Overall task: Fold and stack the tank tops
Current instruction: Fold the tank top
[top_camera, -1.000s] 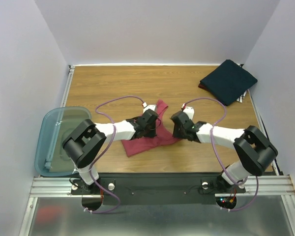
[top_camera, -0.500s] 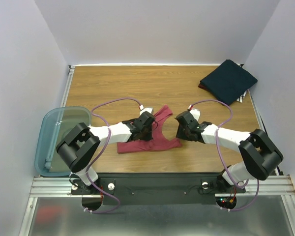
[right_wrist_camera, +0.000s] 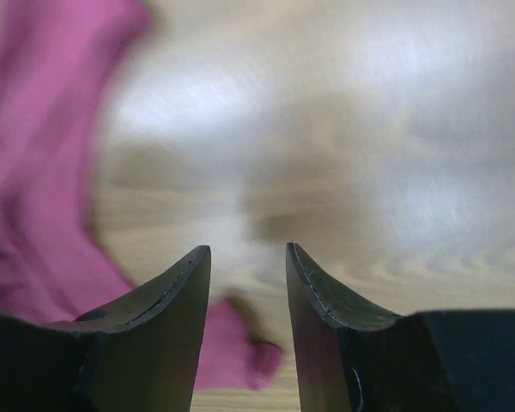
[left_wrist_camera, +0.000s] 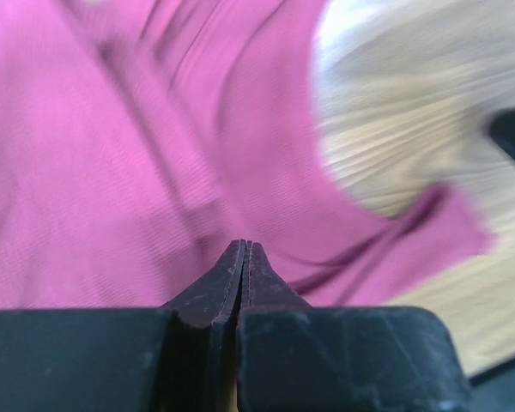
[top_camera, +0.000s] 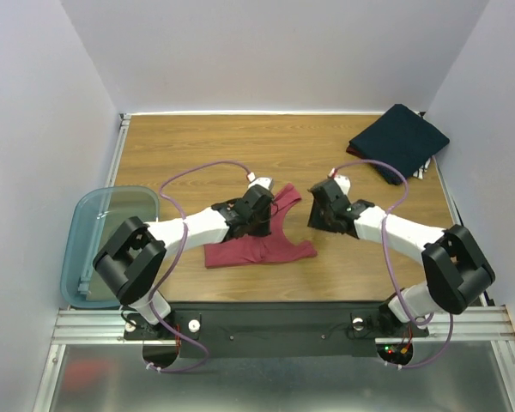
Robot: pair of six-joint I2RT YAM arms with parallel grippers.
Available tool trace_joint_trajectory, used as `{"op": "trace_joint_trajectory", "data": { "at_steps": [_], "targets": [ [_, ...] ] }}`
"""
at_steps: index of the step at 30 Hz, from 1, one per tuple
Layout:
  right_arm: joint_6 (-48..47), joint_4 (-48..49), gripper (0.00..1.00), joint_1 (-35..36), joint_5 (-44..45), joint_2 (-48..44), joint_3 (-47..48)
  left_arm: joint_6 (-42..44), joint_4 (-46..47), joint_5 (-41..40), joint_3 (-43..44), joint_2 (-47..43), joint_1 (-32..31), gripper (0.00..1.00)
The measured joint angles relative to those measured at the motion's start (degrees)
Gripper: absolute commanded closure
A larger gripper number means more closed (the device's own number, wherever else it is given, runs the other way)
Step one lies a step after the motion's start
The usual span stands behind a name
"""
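Maroon tank top (top_camera: 262,251) lies on the near middle of the desk (top_camera: 240,146). It is spread fairly flat but creased, with its wider edge toward the arm bases and a strap end reaching toward the far side. Left claw (top_camera: 263,221) sits over the upper part of this top. In the left wrist view its two fingers are clenched tip to tip (left_wrist_camera: 245,250). No fold of cloth shows between them, and whether the tips touch the fabric below cannot be told. Maroon cloth (left_wrist_camera: 112,172) fills most of that view, blurred, and a curved edge gives way to bare wood at the upper right. Right claw (top_camera: 316,218) is just beside the right edge of the maroon top, over bare desk. In the right wrist view it is released (right_wrist_camera: 247,257), with wood grain plain in the gap between the fingers and nothing held. Maroon cloth (right_wrist_camera: 34,172) runs down the left side of that view, and a small end of it shows low between the fingers. That view is also blurred. Navy tank top (top_camera: 399,142) rests folded at the far right corner of the desk, well apart from both claws and from the maroon top. A translucent teal bin (top_camera: 86,257) sits at the left edge of the desk, beside the left arm.
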Motion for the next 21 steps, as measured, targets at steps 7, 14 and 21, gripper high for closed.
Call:
{"op": "trace_joint_trajectory", "data": {
  "at_steps": [7,14,21],
  "targets": [
    [-2.78,0.11,0.63,-2.93,-1.79,4.37,14.62,0.79,-1.18,-0.87,12.57,-1.46,0.87,0.93],
    [-3.17,0.11,0.57,-5.18,-6.58,16.28,26.8,-1.01,0.09,-1.88,24.15,7.02,8.5,0.96],
    [-2.43,0.37,0.53,-7.13,-11.08,25.7,35.58,-1.7,0.22,-0.52,27.1,19.02,12.66,0.96]
  ]
}}
